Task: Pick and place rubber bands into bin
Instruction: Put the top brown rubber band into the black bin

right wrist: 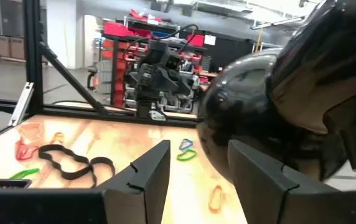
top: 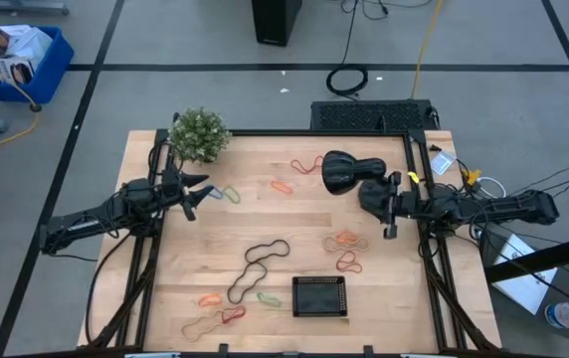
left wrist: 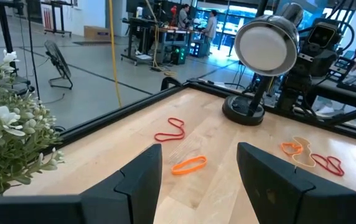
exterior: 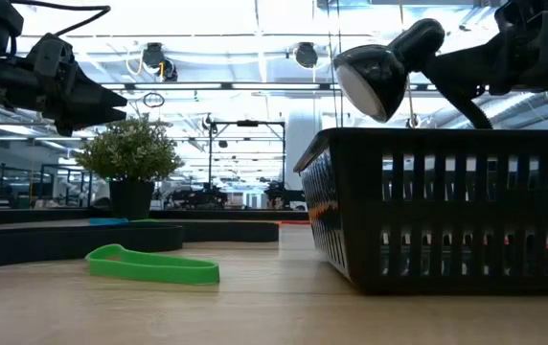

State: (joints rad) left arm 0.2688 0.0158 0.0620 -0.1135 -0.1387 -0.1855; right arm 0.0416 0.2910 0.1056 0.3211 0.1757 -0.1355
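Dark jointed arms, black cabling

We are seeing rubber bands lying scattered and a bin sitting empty.
The black square bin is resting flat near the table's front edge; red, orange, green and tan loops, plus one long black loop, are lying loose around it.

The lamp hogs the upper right of the right wrist view, hiding the table behind it. In the low view the bin runs off the right edge.
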